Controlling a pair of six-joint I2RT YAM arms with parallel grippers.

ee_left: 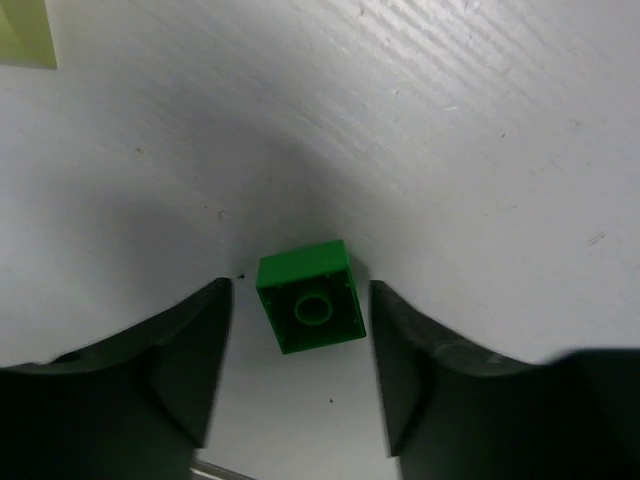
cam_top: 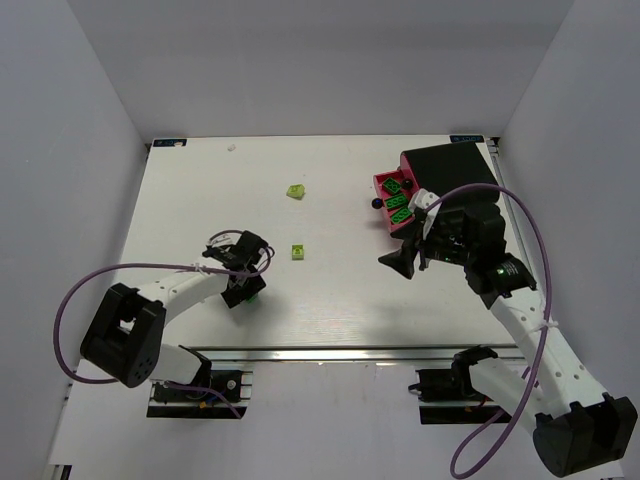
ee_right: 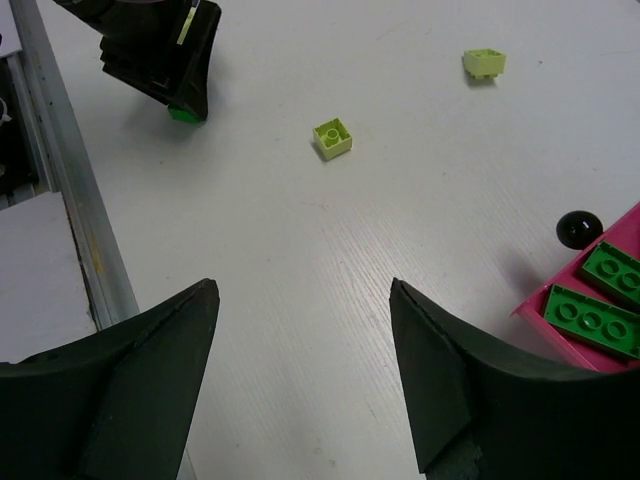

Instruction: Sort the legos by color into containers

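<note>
A small dark green square plastic brick (ee_left: 308,310) lies on the white table (ee_left: 450,120), between the parted fingers of the left gripper (cam_top: 243,288). It touches neither finger, sits slightly askew and, being square, has no long axis. The right gripper (ee_right: 302,295) hangs open and empty, well apart, beside the black plastic drawer box (cam_top: 450,165). Two lime bricks (cam_top: 297,253) dot the open tabletop between.

Your white table (cam_top: 200,200), faintly wood-grained, sits boxed in by plain pale grey walls (cam_top: 70,140) on three sides. Along its near edge you have an aluminium rail (cam_top: 330,353), under soft even light
</note>
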